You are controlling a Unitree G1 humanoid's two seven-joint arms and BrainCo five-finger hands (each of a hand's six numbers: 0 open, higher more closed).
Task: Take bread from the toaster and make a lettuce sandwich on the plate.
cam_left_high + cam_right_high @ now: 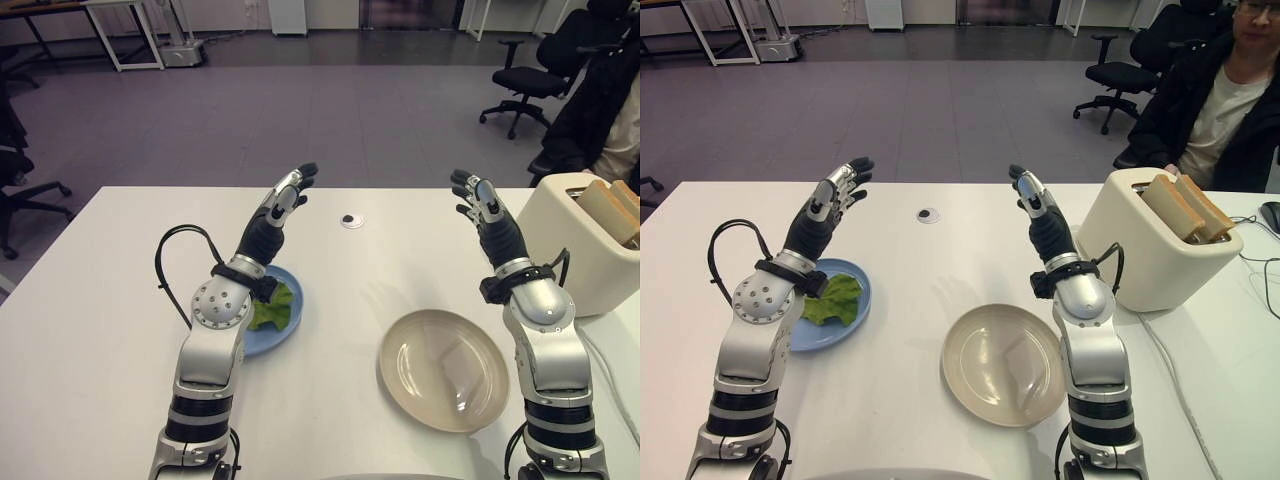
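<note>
At the right edge of the frame, two bread slices [1185, 207] are standing up out of the cream toaster [1140, 265] on the white surface [930, 270]. The right hand [1035, 205] is hovering just left of it, fingers stretched open, holding nothing, beyond the beige plate [962, 345] at lower centre. At centre left, the left hand [830, 205] is hanging open-fingered over the blue dish [862, 305] carrying the lettuce [835, 298].

Two bread slices [1172, 207], one toaster [1140, 268], one lettuce leaf [835, 298], one blue plate [830, 339], one beige plate [962, 372], one tiny black disc [928, 214].
</note>
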